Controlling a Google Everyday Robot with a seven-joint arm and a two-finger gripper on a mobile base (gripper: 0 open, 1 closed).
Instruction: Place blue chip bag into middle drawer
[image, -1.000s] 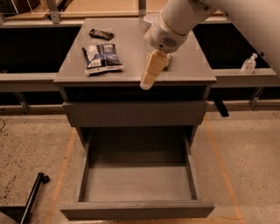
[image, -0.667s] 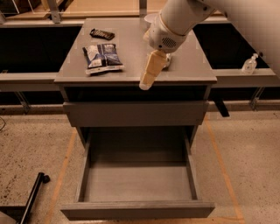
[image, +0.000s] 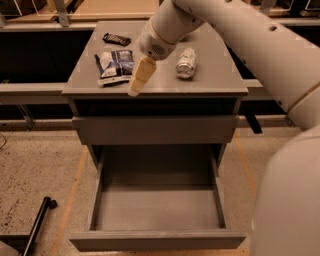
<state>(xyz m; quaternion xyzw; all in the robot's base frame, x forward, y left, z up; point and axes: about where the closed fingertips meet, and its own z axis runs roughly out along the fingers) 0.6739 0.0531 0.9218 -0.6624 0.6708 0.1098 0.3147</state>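
One view only. Above front edge of top: gripper, grip state not discernible, nothing visibly held. Just beside it at 10 o'clock, flat on top: bag, long axis roughly 9-to-3, crinkly blue film, white ends. At 6 o'clock, pulled open: drawer, rigid plain grey box.

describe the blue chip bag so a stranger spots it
On the grey cabinet top, left side, just left of the gripper, lies the blue chip bag. It is crinkly dark blue with white ends, unlike the flat black packet behind it.
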